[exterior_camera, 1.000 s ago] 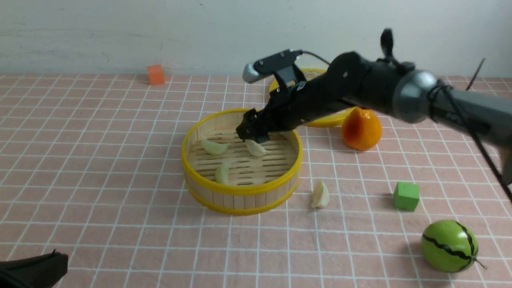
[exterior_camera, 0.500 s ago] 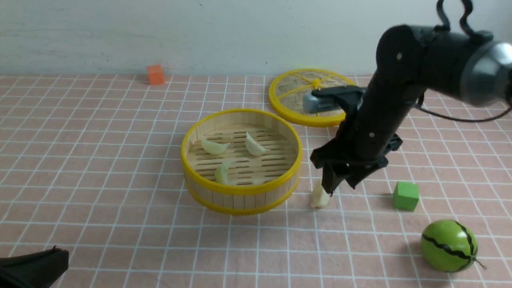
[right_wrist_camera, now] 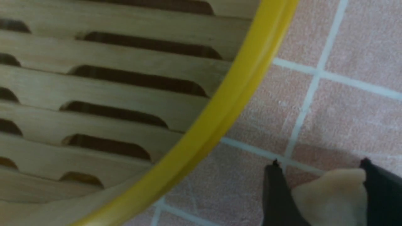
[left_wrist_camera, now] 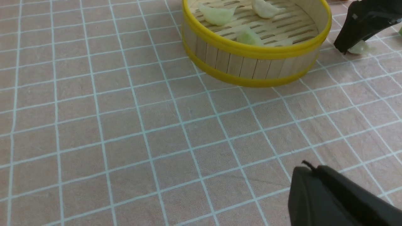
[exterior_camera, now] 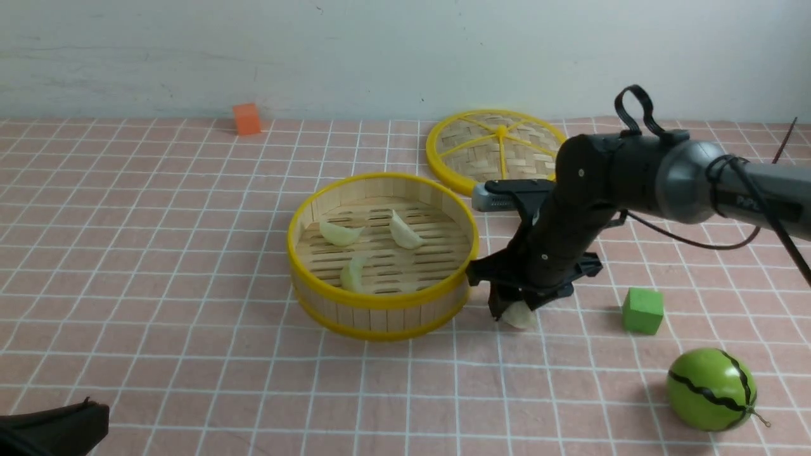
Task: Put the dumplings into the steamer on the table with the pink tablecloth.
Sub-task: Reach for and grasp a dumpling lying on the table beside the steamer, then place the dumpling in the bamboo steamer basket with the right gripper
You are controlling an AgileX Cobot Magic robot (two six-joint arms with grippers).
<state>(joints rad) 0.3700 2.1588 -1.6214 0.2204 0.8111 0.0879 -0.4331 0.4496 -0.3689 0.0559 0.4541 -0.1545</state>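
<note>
The bamboo steamer (exterior_camera: pixel 380 301) stands mid-table on the pink grid cloth (exterior_camera: pixel 158 266). It holds three dumplings: a pale green one (exterior_camera: pixel 340 233), a cream-white one (exterior_camera: pixel 404 232) and another pale green one (exterior_camera: pixel 352 273). The fourth, cream-white dumpling (exterior_camera: pixel 519 315) lies on the cloth just right of the steamer. My right gripper (exterior_camera: pixel 513 310) is down on it. In the right wrist view the dumpling (right_wrist_camera: pixel 329 197) fills the gap of the right gripper (right_wrist_camera: pixel 318 163), touching both fingers, next to the steamer's yellow rim (right_wrist_camera: pixel 220 116). My left gripper (left_wrist_camera: pixel 306 166) is shut and empty, well above the table at the near left (exterior_camera: pixel 82 405).
The flat woven yellow-rimmed lid (exterior_camera: pixel 497 149) lies behind the right arm. A green cube (exterior_camera: pixel 643 310) and a green striped melon toy (exterior_camera: pixel 711 389) sit to the right. An orange cube (exterior_camera: pixel 246 118) is at the far back left.
My right gripper left the steamer, swung right and came down over the dumpling on the cloth, and now its fingers grip it. The dumpling has shifted slightly. The left arm has not moved.
</note>
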